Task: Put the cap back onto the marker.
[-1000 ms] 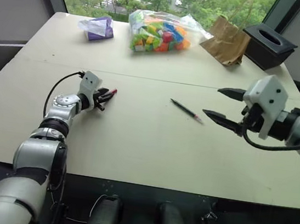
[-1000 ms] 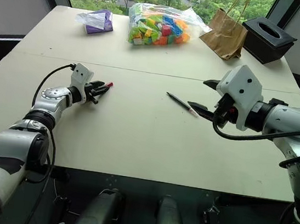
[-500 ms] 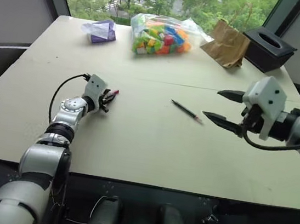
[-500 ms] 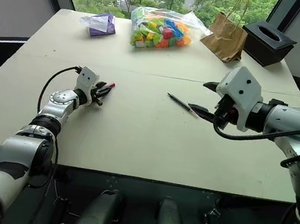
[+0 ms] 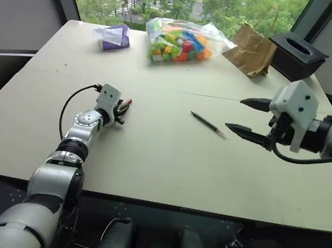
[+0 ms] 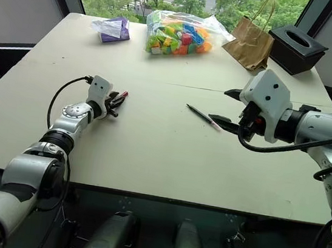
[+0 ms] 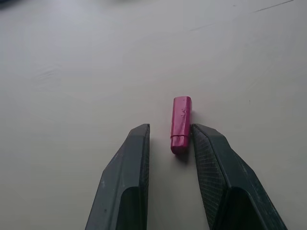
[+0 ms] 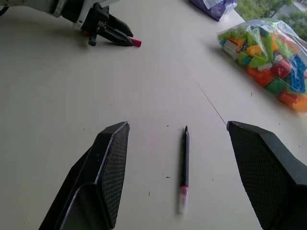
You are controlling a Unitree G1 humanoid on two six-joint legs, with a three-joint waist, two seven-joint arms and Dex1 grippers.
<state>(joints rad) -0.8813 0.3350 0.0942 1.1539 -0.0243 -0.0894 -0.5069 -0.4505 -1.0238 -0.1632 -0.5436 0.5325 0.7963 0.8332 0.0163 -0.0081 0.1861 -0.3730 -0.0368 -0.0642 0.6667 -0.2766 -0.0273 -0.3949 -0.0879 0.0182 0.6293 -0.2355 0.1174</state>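
The small red cylindrical plastic cap (image 7: 181,124) is being approached for pickup, which appears to be the step in hand: it is lying flat on the pale tabletop (image 5: 161,160), on the left side of the scene, and is being straddled by the two black fingers of the left gripper (image 7: 170,139). The fingers are being held slightly apart, with one of them just beside or perhaps touching the cap; no squeeze is being shown, and the cap is still resting on the table. The thin black pencil-like marker (image 8: 184,165) with its pinkish tip is lying well apart from the cap, near the middle of the table. It is being framed between the widely spread fingers of the right gripper (image 8: 192,163), which is being held above it, empty.

Judging from this, the next move is being called for on the left: the fingers are to be pressed together on the cap, squarely enough that so small a piece is not being flicked away. The marker is then to be gripped by the right gripper.
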